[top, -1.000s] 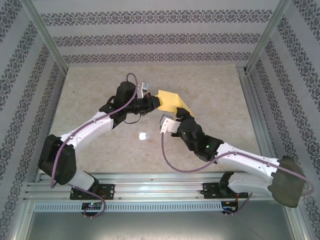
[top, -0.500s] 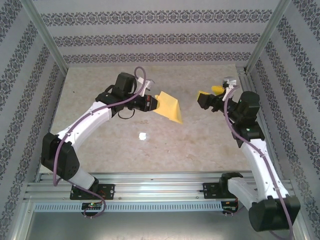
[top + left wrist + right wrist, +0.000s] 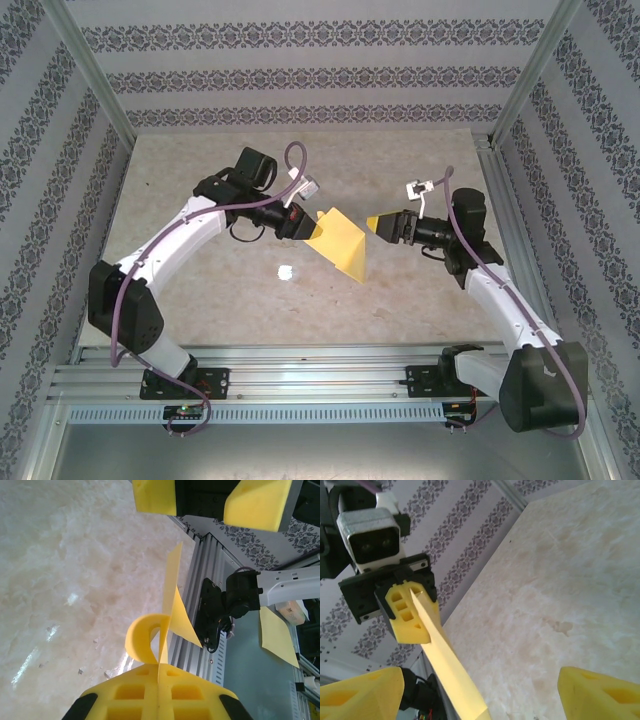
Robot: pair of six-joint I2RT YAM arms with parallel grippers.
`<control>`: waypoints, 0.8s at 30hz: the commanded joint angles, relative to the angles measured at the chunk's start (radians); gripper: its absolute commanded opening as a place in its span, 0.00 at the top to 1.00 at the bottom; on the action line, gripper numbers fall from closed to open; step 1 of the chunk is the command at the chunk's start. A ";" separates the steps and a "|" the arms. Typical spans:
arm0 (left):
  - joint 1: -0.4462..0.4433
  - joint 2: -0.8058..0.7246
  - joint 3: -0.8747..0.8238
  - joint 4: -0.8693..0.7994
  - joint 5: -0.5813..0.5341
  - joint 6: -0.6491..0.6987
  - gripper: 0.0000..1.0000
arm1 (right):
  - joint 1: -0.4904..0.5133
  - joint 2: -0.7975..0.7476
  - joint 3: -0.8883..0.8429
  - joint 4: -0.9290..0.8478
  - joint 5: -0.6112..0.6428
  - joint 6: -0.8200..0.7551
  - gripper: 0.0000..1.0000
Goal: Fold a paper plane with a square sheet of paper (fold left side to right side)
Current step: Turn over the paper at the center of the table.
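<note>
Square sheet of paper (image 3: 342,247), the only one over the desk, mustard yellow, already folded into a smaller pointed shape and pinched by one corner in the left hand (image 3: 308,228), clenched tight on it. Held up off the desk (image 3: 190,160), jutting out to the right of the left hand, far corner dipping toward the arm bases. From the right wrist, seen nearly edge-on (image 3: 451,675): a thin slanting strip running out of the left hand (image 3: 412,605). From the left wrist (image 3: 175,615), one layer curled into a loop just beyond the left hand, another standing straight. Two hands in all, on two arms. Right hand (image 3: 378,222) released, fingers spread wide with nothing between them, facing the left hand from the right, a clear gap short of the sheet's nearest edge. One small white spot (image 3: 285,271) on the desk, nearer the bases than the left hand. Bare marbled surface all round beneath the left hand: open toward the back wall and to either side, with the side rail (image 3: 497,190) and the front rail (image 3: 300,362) well apart from it.
</note>
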 commanded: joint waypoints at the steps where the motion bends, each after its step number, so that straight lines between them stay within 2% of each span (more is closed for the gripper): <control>1: 0.007 0.023 0.030 -0.066 0.055 0.081 1.00 | 0.044 0.021 0.011 -0.067 -0.031 -0.091 0.22; 4: 0.008 0.021 0.032 -0.065 0.061 0.088 1.00 | 0.058 0.042 0.029 -0.131 -0.017 -0.145 0.29; 9: 0.007 0.028 0.031 -0.060 0.072 0.086 1.00 | 0.093 0.071 0.062 -0.236 0.007 -0.232 0.35; 14: 0.007 0.036 0.035 -0.072 0.068 0.094 1.00 | 0.117 0.091 0.063 -0.213 -0.035 -0.227 0.47; 18: 0.007 0.042 0.040 -0.078 0.052 0.096 1.00 | 0.125 0.101 0.066 -0.208 -0.049 -0.224 0.63; 21: 0.007 0.046 0.040 -0.071 0.037 0.088 1.00 | 0.129 0.103 0.071 -0.200 -0.056 -0.222 0.79; 23: 0.007 0.045 0.038 -0.060 0.013 0.077 0.94 | 0.129 0.102 0.071 -0.200 -0.059 -0.222 0.91; 24: 0.008 0.042 0.033 -0.040 -0.007 0.057 0.87 | 0.129 0.100 0.071 -0.201 -0.055 -0.221 0.95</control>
